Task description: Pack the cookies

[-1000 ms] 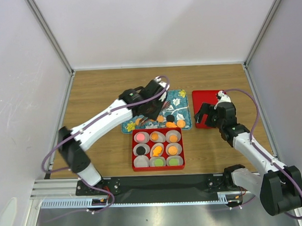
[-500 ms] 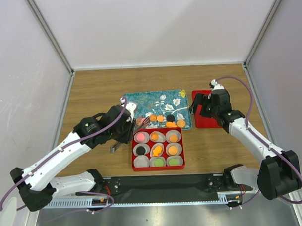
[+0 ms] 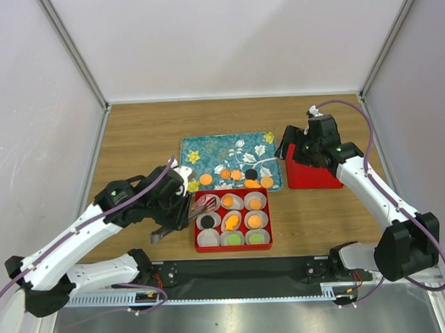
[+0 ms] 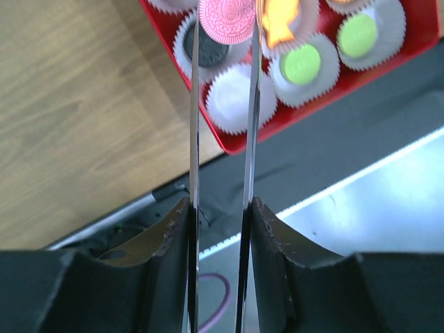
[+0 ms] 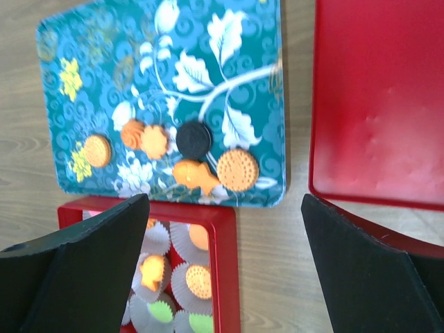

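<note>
My left gripper (image 3: pixel 181 206) (image 4: pixel 218 208) is shut on metal tongs (image 4: pixel 193 139). A pink cookie (image 4: pixel 227 19) sits between the blades, over the left column of the red box (image 3: pixel 232 246) (image 4: pixel 236 142). The box's paper cups hold a black cookie (image 4: pixel 208 54), green cookies (image 4: pixel 301 64) and orange ones; one cup (image 4: pixel 232 97) is empty. Several orange cookies (image 3: pixel 205 179) (image 5: pixel 238 169) and a black one (image 5: pixel 193 139) lie on the teal tray (image 3: pixel 229 146) (image 5: pixel 208 62). My right gripper (image 3: pixel 293 149) (image 5: pixel 225 201) is open and empty, above the red lid's left edge.
A red lid (image 3: pixel 314 176) (image 5: pixel 381 104) lies right of the tray, hollow side up. White walls close in the wooden table (image 3: pixel 141 133) on three sides. The black rail (image 3: pixel 241 272) with both arm bases runs along the near edge.
My left arm has swung from the tray toward me and to the left, bringing the tongs to the box's left side. My right gripper has moved farther back over the lid.
</note>
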You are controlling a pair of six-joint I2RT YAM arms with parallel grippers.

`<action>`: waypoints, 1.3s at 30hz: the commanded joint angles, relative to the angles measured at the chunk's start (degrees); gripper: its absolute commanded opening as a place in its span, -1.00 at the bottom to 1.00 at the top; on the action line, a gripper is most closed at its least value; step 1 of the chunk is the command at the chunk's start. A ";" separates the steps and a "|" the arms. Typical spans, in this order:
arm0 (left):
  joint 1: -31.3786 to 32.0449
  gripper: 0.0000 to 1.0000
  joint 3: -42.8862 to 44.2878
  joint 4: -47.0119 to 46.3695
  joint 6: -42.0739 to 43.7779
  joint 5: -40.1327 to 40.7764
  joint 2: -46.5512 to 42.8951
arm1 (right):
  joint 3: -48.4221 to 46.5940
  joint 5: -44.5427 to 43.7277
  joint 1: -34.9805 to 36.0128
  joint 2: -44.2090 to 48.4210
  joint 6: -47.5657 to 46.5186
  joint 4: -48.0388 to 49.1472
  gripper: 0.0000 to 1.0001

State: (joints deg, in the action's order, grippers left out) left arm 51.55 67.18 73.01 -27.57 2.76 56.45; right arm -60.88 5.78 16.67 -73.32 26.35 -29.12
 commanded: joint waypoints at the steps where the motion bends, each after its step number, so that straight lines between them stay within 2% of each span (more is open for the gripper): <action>1: 1.62 -0.21 1.20 3.35 -2.92 -2.33 -3.53 | -1.17 1.86 0.21 -0.60 1.51 -2.08 0.99; 10: 4.61 -0.22 -0.55 7.32 -4.24 -3.03 -5.91 | 1.38 2.30 0.47 -1.83 3.00 0.38 0.99; 22: 7.16 -0.22 -6.88 4.24 -6.97 -3.91 -7.40 | 4.28 1.43 1.35 -0.77 3.89 1.00 0.99; 39: 9.18 -0.21 -9.70 2.75 -7.67 -5.75 -6.53 | 7.09 0.90 1.26 0.02 2.92 1.09 0.99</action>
State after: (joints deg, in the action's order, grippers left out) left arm 60.20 57.36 77.01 -34.48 -1.72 49.89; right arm -54.15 7.35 17.85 -74.98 29.98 -29.10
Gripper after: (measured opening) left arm 0.394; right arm 0.994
